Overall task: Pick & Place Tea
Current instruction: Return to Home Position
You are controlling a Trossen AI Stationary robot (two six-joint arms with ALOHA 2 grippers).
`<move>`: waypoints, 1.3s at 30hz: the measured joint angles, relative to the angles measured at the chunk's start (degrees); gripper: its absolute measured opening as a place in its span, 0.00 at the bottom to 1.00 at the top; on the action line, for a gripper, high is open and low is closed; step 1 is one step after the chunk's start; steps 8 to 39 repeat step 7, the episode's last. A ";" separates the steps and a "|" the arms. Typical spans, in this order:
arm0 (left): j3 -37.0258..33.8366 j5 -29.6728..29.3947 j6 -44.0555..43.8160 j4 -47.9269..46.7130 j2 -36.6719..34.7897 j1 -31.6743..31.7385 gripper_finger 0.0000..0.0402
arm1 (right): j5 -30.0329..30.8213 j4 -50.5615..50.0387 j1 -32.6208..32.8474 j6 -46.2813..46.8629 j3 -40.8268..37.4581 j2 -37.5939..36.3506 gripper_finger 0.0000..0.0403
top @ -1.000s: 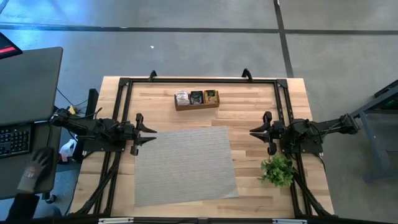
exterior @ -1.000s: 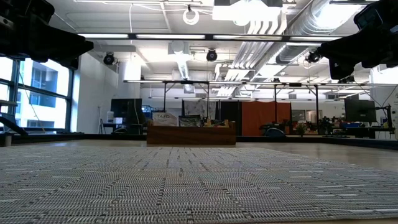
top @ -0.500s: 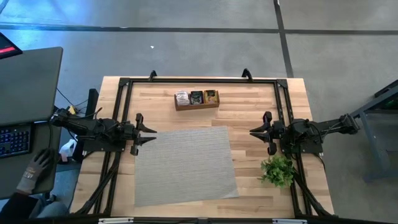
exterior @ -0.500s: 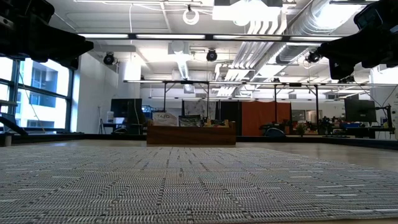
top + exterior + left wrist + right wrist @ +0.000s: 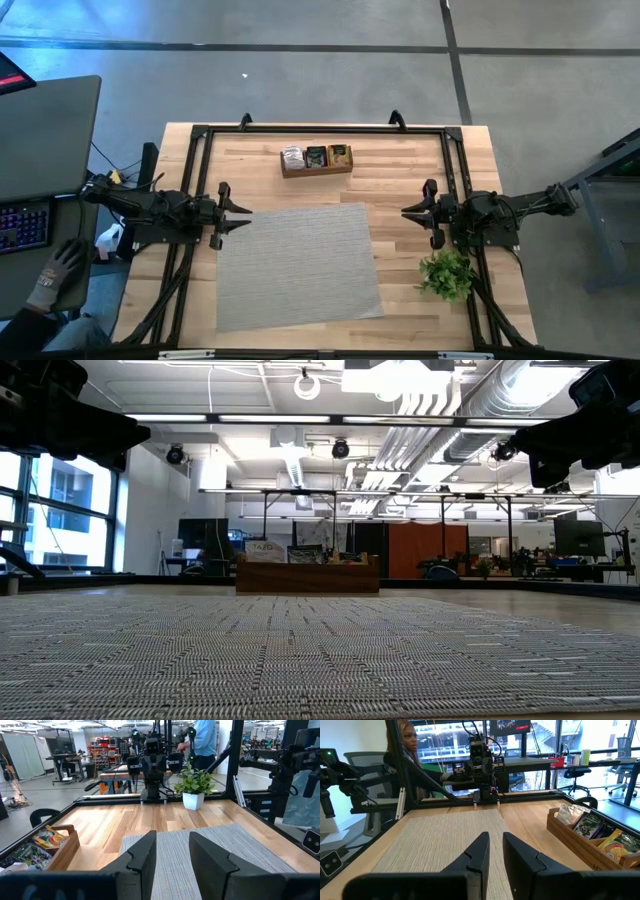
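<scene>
The tea sachets (image 5: 316, 156), white, dark and orange-yellow, stand on edge in a wooden box (image 5: 316, 166) at the table's far middle. The box also shows in the left wrist view (image 5: 56, 851) and the right wrist view (image 5: 580, 842). My left gripper (image 5: 248, 217) hovers level at the table's left side, open, with nothing between its fingers (image 5: 145, 851). My right gripper (image 5: 405, 213) hovers level at the right side, pointing at the left one, a narrow empty gap between its fingers (image 5: 481, 847). Both are far from the box.
A grey woven mat (image 5: 297, 265) lies on the wooden table between the arms, reaching to the near edge. A small green plant in a white pot (image 5: 447, 272) stands near the right arm. A black frame (image 5: 320, 128) borders the table. A person's hand (image 5: 55, 275) rests at a desk beyond the left edge.
</scene>
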 joint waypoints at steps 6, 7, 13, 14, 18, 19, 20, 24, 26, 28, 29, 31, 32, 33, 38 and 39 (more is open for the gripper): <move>0.01 -0.02 -0.02 0.00 0.00 0.00 0.29 | 0.00 0.01 -0.02 0.00 0.00 0.00 0.12; 0.00 0.00 -0.01 0.00 0.00 0.00 0.29 | 0.00 0.01 -0.01 0.00 0.00 0.00 0.11; 0.00 0.00 -0.01 0.00 0.00 0.00 0.29 | 0.00 0.01 -0.01 0.00 0.00 0.00 0.11; 0.00 0.00 -0.01 0.00 0.00 0.00 0.29 | 0.00 0.01 -0.01 0.00 0.00 0.00 0.11; 0.00 0.00 -0.01 0.00 0.00 0.00 0.29 | 0.00 0.01 -0.01 0.00 0.00 0.00 0.11; 0.00 0.00 -0.01 0.00 0.00 0.00 0.29 | 0.00 0.01 -0.01 0.00 0.00 0.00 0.11; 0.00 0.00 -0.01 0.00 0.00 0.00 0.29 | 0.00 0.01 -0.01 0.00 0.00 0.00 0.11; 0.00 0.00 -0.01 0.00 0.00 0.00 0.29 | 0.00 0.01 -0.01 0.00 0.00 0.00 0.11; 0.00 0.00 -0.01 0.00 0.00 0.00 0.29 | 0.00 0.01 -0.01 0.00 0.00 0.00 0.11; 0.00 0.00 -0.01 0.00 0.00 0.00 0.29 | 0.00 0.01 -0.01 0.00 0.00 0.00 0.11; 0.00 0.00 -0.01 0.00 0.00 0.00 0.29 | 0.00 0.01 -0.01 0.00 0.00 0.00 0.11; 0.00 0.00 -0.01 0.00 0.00 0.00 0.29 | 0.00 0.01 -0.01 0.00 0.00 0.00 0.11; 0.00 0.00 -0.01 0.00 0.00 0.00 0.29 | 0.00 0.01 -0.01 0.00 0.00 0.00 0.11; 0.00 0.00 -0.01 0.00 0.00 0.00 0.29 | 0.00 0.01 -0.01 0.00 0.00 0.00 0.11; 0.00 0.00 -0.01 0.00 0.00 0.00 0.29 | 0.00 0.01 -0.01 0.00 0.00 0.00 0.11; 0.00 0.00 -0.01 0.00 0.00 0.00 0.29 | 0.00 0.01 -0.01 0.00 0.00 0.00 0.11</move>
